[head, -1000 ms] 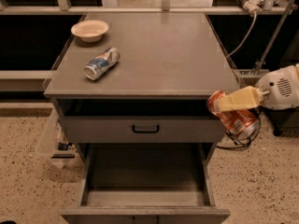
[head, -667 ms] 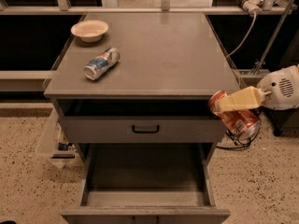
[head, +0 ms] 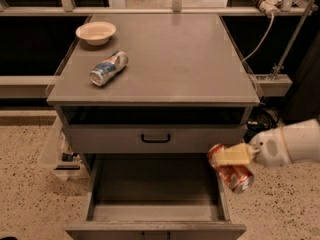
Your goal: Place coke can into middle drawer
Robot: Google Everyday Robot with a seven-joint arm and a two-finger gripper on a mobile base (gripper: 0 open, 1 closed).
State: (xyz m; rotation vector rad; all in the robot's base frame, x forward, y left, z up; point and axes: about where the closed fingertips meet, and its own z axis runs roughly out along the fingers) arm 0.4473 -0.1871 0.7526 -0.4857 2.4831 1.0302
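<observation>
My gripper and the coke can it clamps have come down and a little left since a moment ago, from beside the cabinet's right edge at the level of the upper drawer to the lower right of the frame. One tan finger lies across the top of the can, gripping it firmly. The can is tilted, its silver end turned toward the lower right. In the picture it overlaps the right side wall of the middle drawer, which stands pulled open at the bottom centre with its flat grey floor bare. I cannot tell whether the can hangs over the tray or just outside that wall. Just up and left of the can is the closed drawer front with its black handle, its right end near my finger. My white arm reaches in from the right edge. Above, on the cabinet top, a blue, white and red can lies on its side at the left, and a pale bowl sits just behind it in the upper left. Dark cables hang at the cabinet's right side, above my arm, and speckled floor fills the lower left.
</observation>
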